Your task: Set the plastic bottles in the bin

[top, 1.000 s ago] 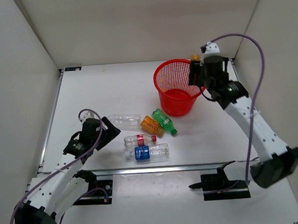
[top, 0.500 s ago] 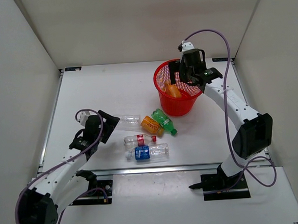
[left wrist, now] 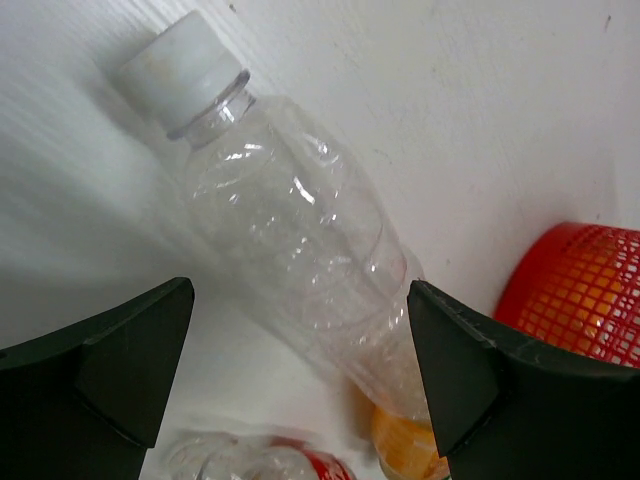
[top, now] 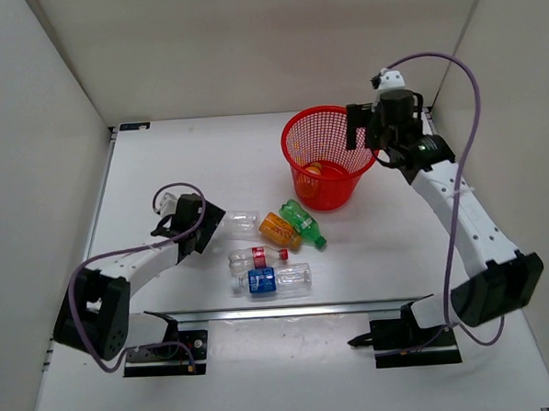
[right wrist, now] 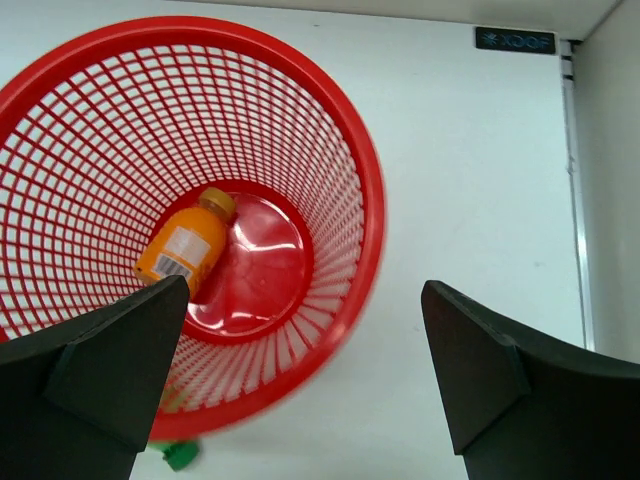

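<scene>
One orange bottle lies at the bottom of the red bin. The right claw hangs over the bin, wide open and empty. Five more bottles lie on the worktop. One is the clear bottle, and it sits between the wide open jaws of the left claw. I think the job now is grabbing it. Next, the left claw should close on its middle and carry it to the bin.
</scene>
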Action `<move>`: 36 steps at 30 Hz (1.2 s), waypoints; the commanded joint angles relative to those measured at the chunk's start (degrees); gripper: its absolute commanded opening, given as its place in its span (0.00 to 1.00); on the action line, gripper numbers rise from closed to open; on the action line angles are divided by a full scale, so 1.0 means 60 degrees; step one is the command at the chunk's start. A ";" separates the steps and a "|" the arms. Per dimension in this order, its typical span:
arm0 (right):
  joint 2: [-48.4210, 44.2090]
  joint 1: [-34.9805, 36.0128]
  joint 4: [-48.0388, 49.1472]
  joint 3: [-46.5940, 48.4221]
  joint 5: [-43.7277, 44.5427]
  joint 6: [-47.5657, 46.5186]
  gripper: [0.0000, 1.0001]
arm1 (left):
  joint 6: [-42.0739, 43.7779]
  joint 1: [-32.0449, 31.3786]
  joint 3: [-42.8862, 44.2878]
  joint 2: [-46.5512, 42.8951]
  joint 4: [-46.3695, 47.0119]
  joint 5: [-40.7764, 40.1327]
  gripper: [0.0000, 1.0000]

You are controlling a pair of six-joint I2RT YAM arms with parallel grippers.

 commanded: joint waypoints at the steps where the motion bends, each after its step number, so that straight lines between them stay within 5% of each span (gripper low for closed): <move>1: -0.1370 -0.0366 0.0051 -0.0719 0.0310 0.0272 0.99 | 0.0243 0.0148 0.0823 0.0560 0.0456 -0.0207 0.99; 7: -0.2192 -0.1713 -0.1091 -0.1467 0.0060 0.0332 0.99 | 0.0696 0.0295 0.1643 0.2374 0.1057 0.0187 0.90; 14: -0.3319 -0.2842 -0.1838 -0.2520 0.0047 0.0389 1.00 | 0.1033 0.0280 0.2319 0.3169 0.0749 0.0365 0.59; 17: -0.3686 -0.3311 -0.2029 -0.2887 -0.0056 0.0419 1.00 | 0.1617 0.0411 0.2670 0.2907 0.0559 0.0305 0.52; 24: -0.4315 -0.3765 -0.2542 -0.3766 0.0017 0.0200 0.99 | 0.4093 0.0573 0.5462 0.2129 0.0005 0.0174 0.51; 33: -0.5372 -0.4191 -0.2483 -0.5188 -0.0569 0.0317 0.99 | 0.6406 -0.1695 0.9861 0.3034 0.0323 -0.1727 0.56; 36: -0.5694 -0.3928 -0.2280 -0.5510 -0.0569 0.0361 1.00 | 0.7373 -0.2487 1.0786 0.3912 0.1287 -0.1163 0.60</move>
